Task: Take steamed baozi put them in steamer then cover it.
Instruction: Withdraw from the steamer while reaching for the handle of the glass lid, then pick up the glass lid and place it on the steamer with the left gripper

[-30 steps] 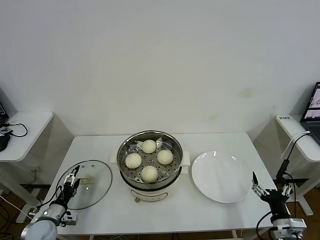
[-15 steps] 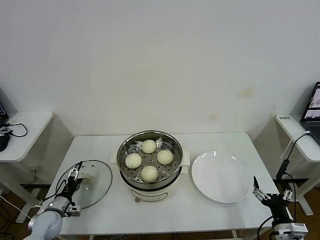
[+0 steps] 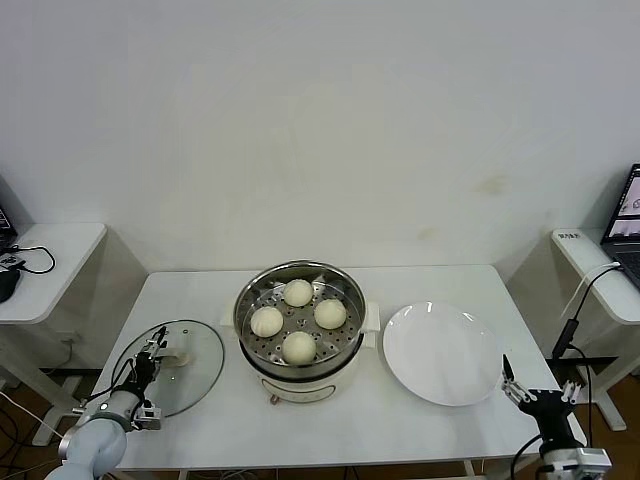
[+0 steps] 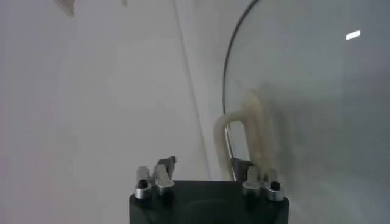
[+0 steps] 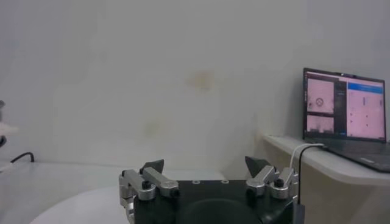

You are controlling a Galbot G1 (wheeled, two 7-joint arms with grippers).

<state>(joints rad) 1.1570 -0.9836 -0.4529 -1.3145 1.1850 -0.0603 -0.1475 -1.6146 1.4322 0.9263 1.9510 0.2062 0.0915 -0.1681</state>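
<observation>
Room bright, light even and diffuse, apparently from above. Shadows soft: faint one under steamer (image 3: 299,320) on table (image 3: 330,415), another under table's left end. White plate (image 3: 443,352) carries small glare streaks near far rim. Glass cover (image 3: 170,367) shows one tiny bright reflection in left wrist view. That view soft, cover and its handle (image 4: 244,137) blurred at close range. Laptop screen (image 5: 344,113) glows, sharp enough in right wrist view.
</observation>
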